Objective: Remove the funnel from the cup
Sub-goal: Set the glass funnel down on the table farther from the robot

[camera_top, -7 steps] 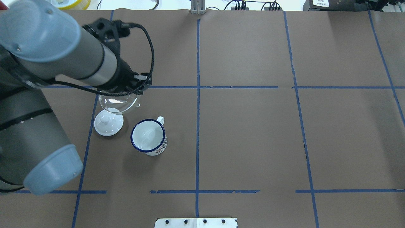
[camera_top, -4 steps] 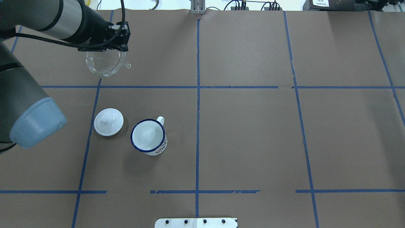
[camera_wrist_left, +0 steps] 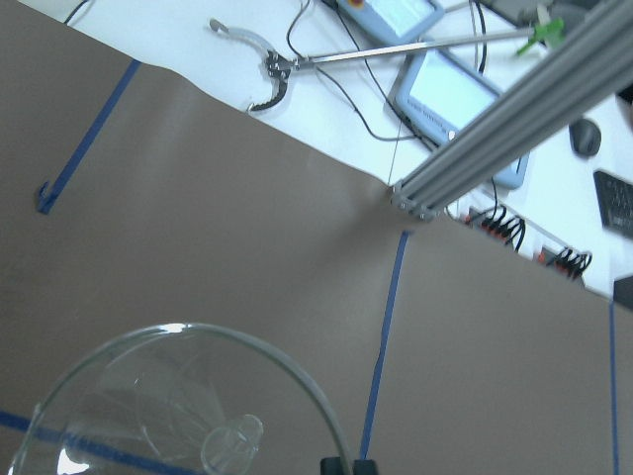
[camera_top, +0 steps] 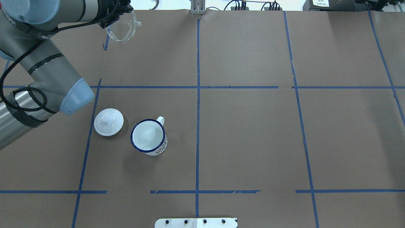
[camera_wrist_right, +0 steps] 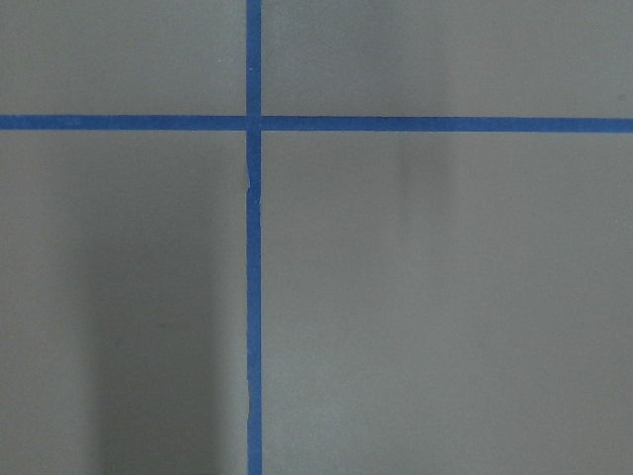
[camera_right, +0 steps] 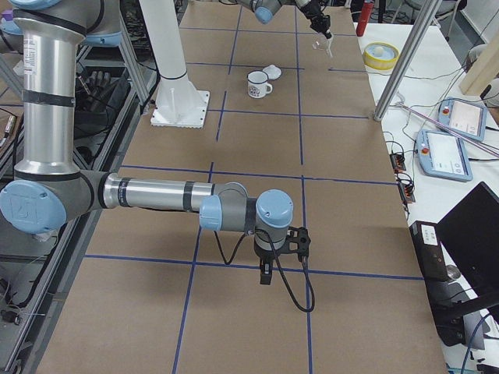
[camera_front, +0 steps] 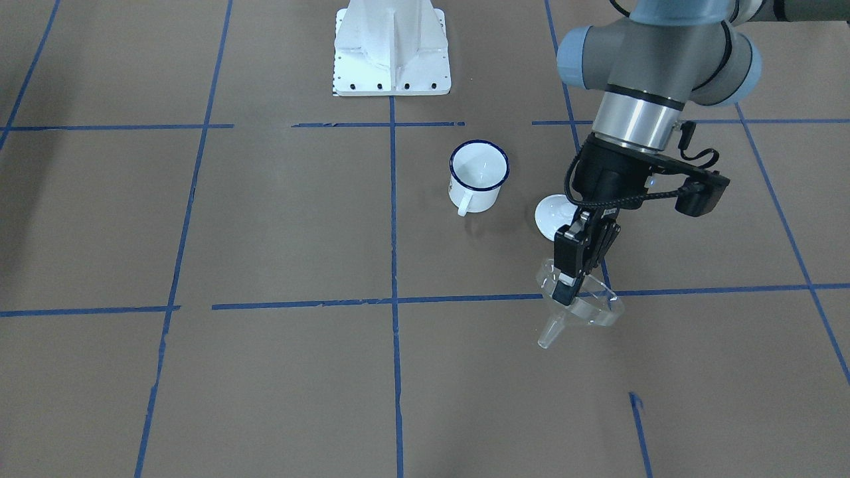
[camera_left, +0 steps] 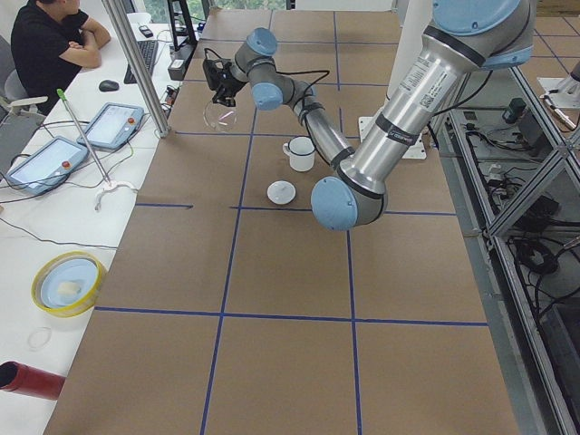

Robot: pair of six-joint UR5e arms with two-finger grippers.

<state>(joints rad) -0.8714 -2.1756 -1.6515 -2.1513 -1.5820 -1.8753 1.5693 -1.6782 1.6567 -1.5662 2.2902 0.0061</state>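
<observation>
Currently: funnel [camera_front: 594, 307], rim pinched by left gripper [camera_front: 566, 292] fingers [camera_front: 564, 282], hanging below them, spout seemingly tilted toward surface [camera_front: 265, 232]; cup [camera_front: 479, 174] well apart. Right gripper [camera_right: 265, 274] fingers: cannot tell.

No legible text anywhere. White label [camera_top: 322, 2] on black box [camera_top: 345, 5]: print too small. White sticker [camera_left: 418, 83] on silver arm link [camera_left: 396, 122]: unreadable. Side mark on white enamel mug with dark blue rim [camera_top: 148, 136]: blurred.
</observation>
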